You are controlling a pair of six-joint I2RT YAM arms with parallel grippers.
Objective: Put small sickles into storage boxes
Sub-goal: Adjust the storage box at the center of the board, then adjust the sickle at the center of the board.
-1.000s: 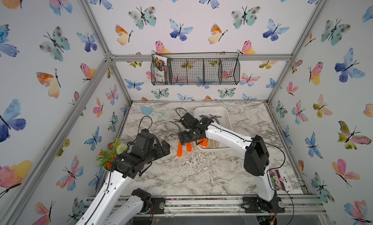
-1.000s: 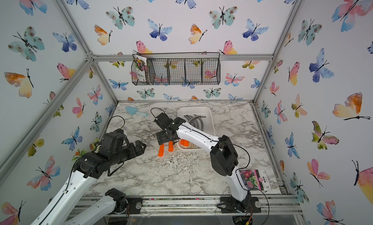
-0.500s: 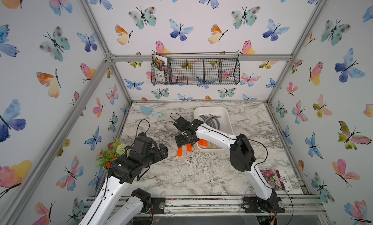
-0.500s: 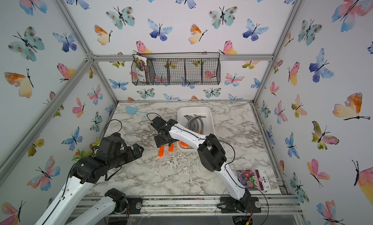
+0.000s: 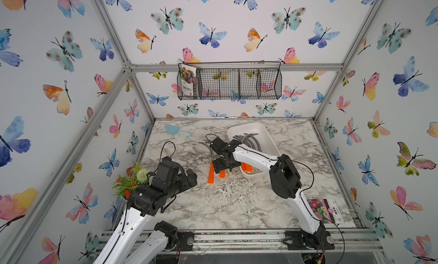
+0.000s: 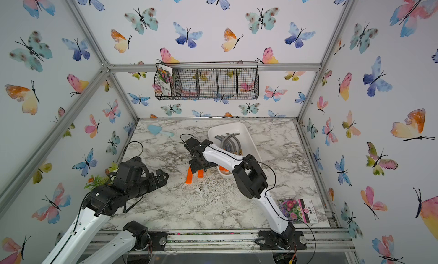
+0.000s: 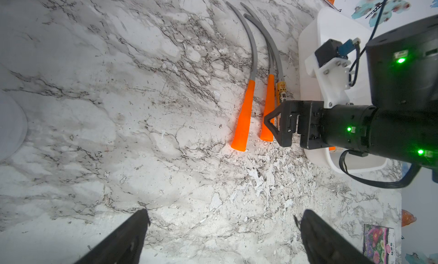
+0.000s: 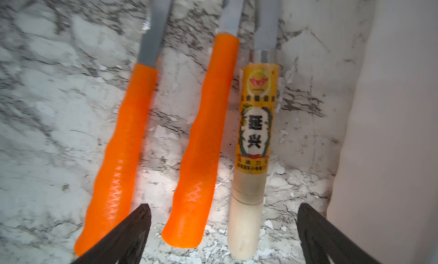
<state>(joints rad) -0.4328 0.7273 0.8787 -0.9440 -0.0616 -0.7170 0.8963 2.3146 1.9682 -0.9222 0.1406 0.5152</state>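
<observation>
Jaws of the right gripper (image 8: 222, 206) stand wide and empty, held low, with an orange sickle (image 8: 201, 132) and a wood-handled sickle (image 8: 256, 132) between them, probably lining up a handle grasp; the storage box (image 8: 391, 108) lies just outside one jaw. The left gripper (image 7: 221, 214) waits wide, empty, well back. Versus a second earlier, the right gripper has come down toward these handles.

On the table (image 5: 237, 203), three sickles (image 7: 244, 113) lie side by side just left of the tray (image 5: 246, 127); more sickles (image 5: 251, 142) inside it, trowel (image 5: 175, 130) back left.
</observation>
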